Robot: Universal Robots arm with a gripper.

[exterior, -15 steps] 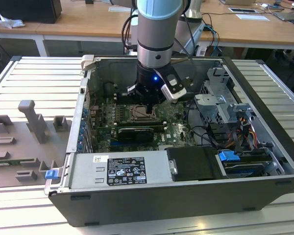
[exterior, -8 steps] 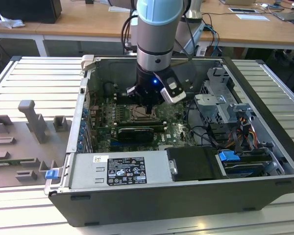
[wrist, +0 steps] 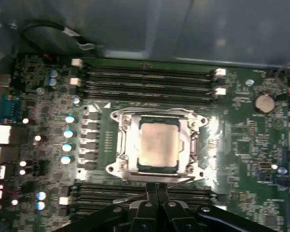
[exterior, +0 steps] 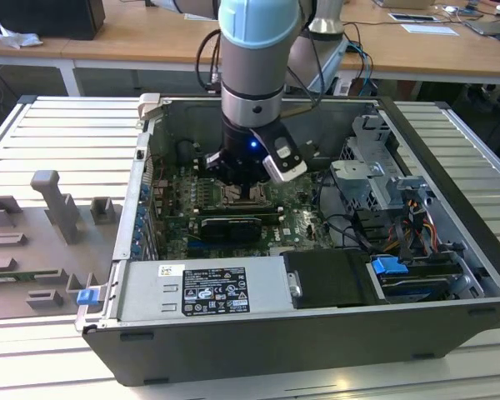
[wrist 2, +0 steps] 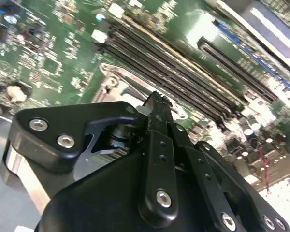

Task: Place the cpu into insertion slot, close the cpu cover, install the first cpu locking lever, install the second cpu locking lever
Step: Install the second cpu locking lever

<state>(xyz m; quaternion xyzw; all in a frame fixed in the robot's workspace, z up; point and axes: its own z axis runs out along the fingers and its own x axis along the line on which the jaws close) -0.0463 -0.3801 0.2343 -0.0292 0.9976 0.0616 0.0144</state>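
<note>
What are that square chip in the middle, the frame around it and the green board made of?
The chip looks like dull brushed metal, matte silver-beige. The frame seems to be bright polished metal, since it glints. The board looks like glossy lacquered fibreglass or plastic, though that's uncertain.

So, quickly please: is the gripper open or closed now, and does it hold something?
Gripper: closed, fingers together, holding nothing visible, at the edge of the cpu cover.

Light: even, bright overhead | glare: silvery socket frame (wrist: pixel 157 145) | blur: soft wrist views
</note>
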